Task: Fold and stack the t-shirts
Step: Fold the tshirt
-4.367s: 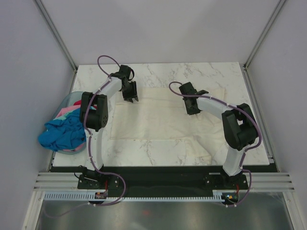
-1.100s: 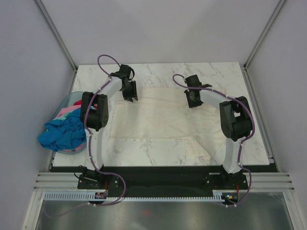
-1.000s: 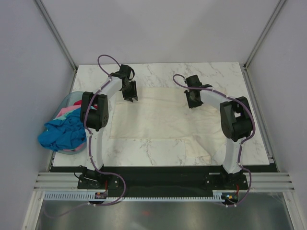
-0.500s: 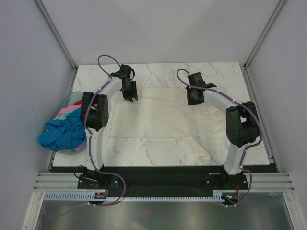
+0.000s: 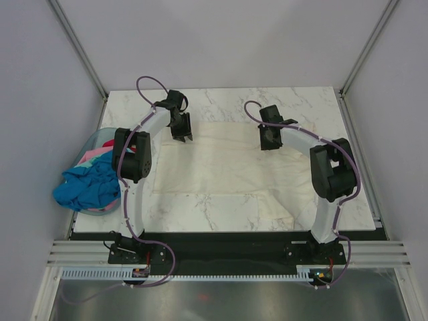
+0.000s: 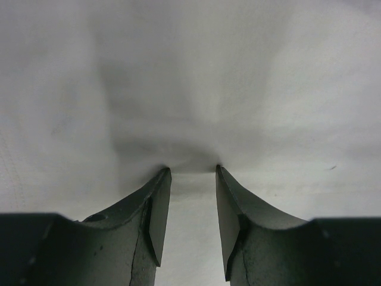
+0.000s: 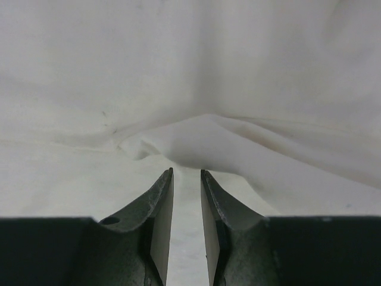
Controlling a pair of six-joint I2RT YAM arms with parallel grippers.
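The cream-white t-shirt [image 5: 224,167] lies flat on the desk [image 5: 314,107], long axis left to right. Left tool [image 6: 189,173] and right tool [image 7: 186,173] are both part open at its far edge (one per side), equally near.

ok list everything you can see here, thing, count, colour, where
cream-white t-shirt: one, cream-white, spread flat across the middle of the table
basket: one, pale blue, at the table's left edge
heaped t-shirts: a pile, count unclear, bright blue on top with pink, red and teal showing, in the basket and spilling over its near rim
table: one, white marble pattern, under everything
left gripper: one, black, at the far left of the cream-white t-shirt, no cloth between its tips
right gripper: one, black, at the far right of the same shirt, a raised fold of cloth just ahead of its tips
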